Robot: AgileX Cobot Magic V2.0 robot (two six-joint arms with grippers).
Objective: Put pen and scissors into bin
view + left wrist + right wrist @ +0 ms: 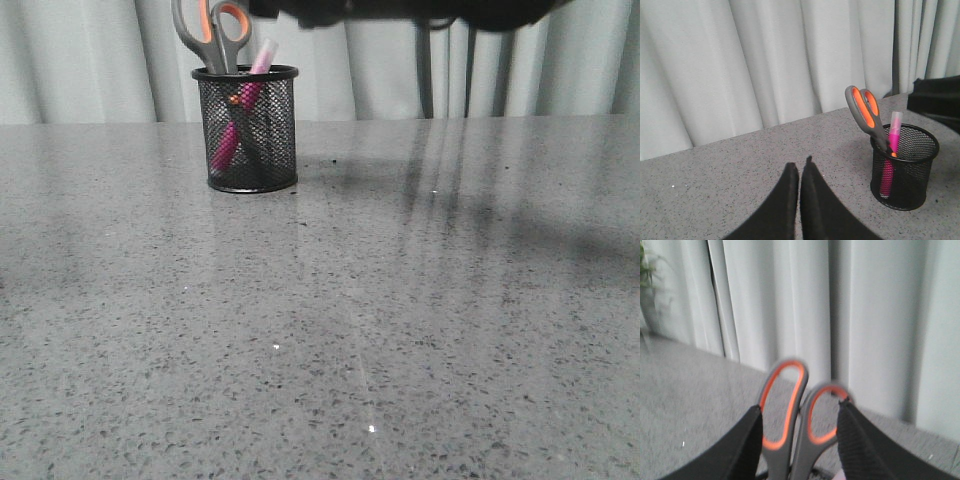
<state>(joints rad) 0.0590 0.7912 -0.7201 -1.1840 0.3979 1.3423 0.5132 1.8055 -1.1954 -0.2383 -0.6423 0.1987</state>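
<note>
The black mesh bin (pixel 246 128) stands on the table at the back left. The scissors (pixel 212 32) stand in it blades down, with the grey and orange loops above the rim. The pink pen (pixel 240 115) leans in the bin beside them, its pale cap above the rim. All three also show in the left wrist view: the bin (pixel 912 187), the scissors (pixel 865 111) and the pen (pixel 891 150). My left gripper (pixel 800 167) is shut and empty, above the table beside the bin. My right gripper (pixel 799 412) is open; the scissors' loops (pixel 790 407) show between its fingers, no grip visible.
The table (pixel 380 330) is speckled grey stone. Pale curtains (pixel 90 50) hang behind its far edge. A dark part of my right arm (pixel 400 10) crosses the top of the front view, to the right of the bin.
</note>
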